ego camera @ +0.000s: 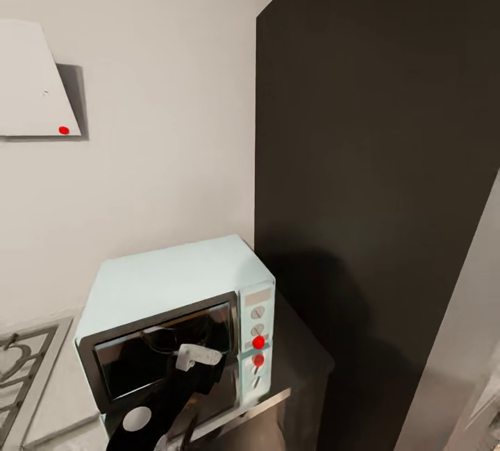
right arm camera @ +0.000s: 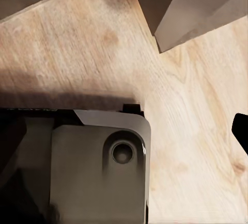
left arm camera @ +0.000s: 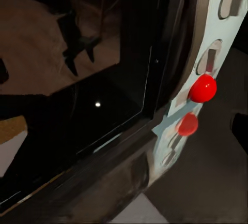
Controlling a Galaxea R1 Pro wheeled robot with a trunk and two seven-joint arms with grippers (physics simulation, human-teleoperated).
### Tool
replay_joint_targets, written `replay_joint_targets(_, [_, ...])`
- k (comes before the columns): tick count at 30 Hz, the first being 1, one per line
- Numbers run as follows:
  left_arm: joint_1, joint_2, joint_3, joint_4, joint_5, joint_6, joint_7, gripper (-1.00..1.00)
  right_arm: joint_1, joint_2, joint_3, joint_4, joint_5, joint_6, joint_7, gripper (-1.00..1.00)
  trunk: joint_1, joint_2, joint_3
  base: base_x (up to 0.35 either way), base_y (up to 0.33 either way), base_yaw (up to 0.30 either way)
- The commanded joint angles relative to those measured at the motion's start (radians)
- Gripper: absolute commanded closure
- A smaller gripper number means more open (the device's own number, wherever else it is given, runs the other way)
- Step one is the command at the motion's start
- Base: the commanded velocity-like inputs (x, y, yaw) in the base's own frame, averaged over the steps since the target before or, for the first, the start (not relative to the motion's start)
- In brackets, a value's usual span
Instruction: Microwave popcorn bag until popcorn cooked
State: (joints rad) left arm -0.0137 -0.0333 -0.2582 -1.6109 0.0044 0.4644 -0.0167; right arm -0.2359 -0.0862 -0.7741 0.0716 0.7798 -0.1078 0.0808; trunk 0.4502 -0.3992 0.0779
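Left arm reaches up at the microwave, which sits on the worktop in the wall corner, door shut; it seems lined up to press the red dot beside the glass. Whether its fingers are apart, I can't tell. No readable lettering. The right wrist camera faces wooden floor.

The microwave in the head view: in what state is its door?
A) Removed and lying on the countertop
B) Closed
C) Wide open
B: the dark glass door of the microwave sits flush in its grey frame beside the knob panel, and the left wrist view shows the pane meeting the frame edge.
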Motion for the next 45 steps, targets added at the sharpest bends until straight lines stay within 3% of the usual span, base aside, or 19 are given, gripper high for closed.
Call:
replay_joint_targets(1, [0.0,0.0,0.0,-0.001,0.0,0.005,-0.002,-1.0,-0.001,-0.001,-0.005,0.004,0.002,-0.005,0.001,-1.0,0.0,-0.001,0.0,-0.321,0.0,0.0])
replay_joint_targets(36, [0.0,0.001,-0.001,0.037,0.0,-0.016,-0.005,-1.0,-0.001,-0.001,-0.005,0.004,0.002,-0.006,0.0,-1.0,0.0,-0.001,0.0,-0.339,0.0,0.0])
replay_joint_targets(39, [0.0,0.008,0.021,0.145,0.0,-0.046,-0.005,-1.0,-0.001,-0.001,-0.005,0.004,0.001,-0.006,0.0,-1.0,0.0,-0.001,0.0,-0.339,0.0,0.0])
replay_joint_targets(40, [0.0,0.01,0.047,0.197,0.0,-0.059,-0.006,-1.0,-0.001,-0.001,-0.005,0.004,0.001,-0.006,0.0,-1.0,0.0,-0.001,0.0,-0.339,0.0,0.0])
replay_joint_targets(42, [0.0,0.015,0.095,0.32,0.0,-0.086,-0.006,-1.0,-0.001,-0.001,-0.005,0.004,0.002,-0.006,0.0,-1.0,0.0,-0.001,0.0,-0.339,0.0,0.0])
replay_joint_targets(43, [0.0,0.021,0.115,0.436,0.0,-0.119,-0.006,-1.0,-0.001,-0.001,-0.005,0.004,0.002,-0.006,0.0,-1.0,0.0,-0.001,0.0,-0.339,0.0,0.0])
replay_joint_targets(45, [0.0,0.025,0.124,0.558,0.0,-0.161,-0.006,-1.0,-0.001,-0.001,-0.005,0.004,0.002,-0.007,0.0,-1.0,0.0,-0.001,0.0,-0.339,0.0,0.0])
